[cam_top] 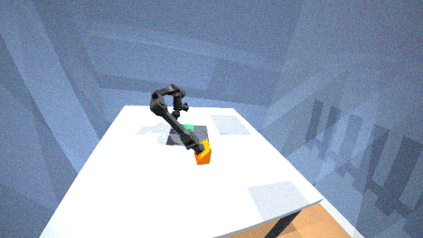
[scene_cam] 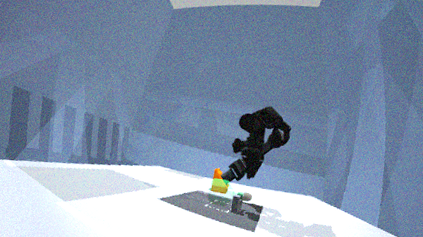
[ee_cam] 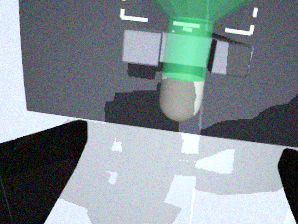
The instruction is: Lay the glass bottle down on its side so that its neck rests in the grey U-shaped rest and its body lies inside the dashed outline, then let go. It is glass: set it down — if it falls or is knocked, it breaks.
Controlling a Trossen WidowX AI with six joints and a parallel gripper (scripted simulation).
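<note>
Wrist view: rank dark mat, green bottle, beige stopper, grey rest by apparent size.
1. Dark mat
2. Green bottle, cut off by the frame
Unranked: beige stopper and grey rest; bottle hides the rest's middle, stopper may be nearer.

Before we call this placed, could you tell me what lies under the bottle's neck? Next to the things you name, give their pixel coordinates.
Under the neck (ee_cam: 186,50) is the grey rest (ee_cam: 141,47), its blocks showing either side; its middle is partly covered.

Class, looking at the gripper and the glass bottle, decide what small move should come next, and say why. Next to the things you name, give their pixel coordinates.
Probably draw the gripper (ee_cam: 185,144) straight back from the stopper (ee_cam: 178,100), without any sideways swing: its fingers stand wide, one on each side, and the bottle's green neck (ee_cam: 186,50) already lies in the grey rest (ee_cam: 141,47).
</note>
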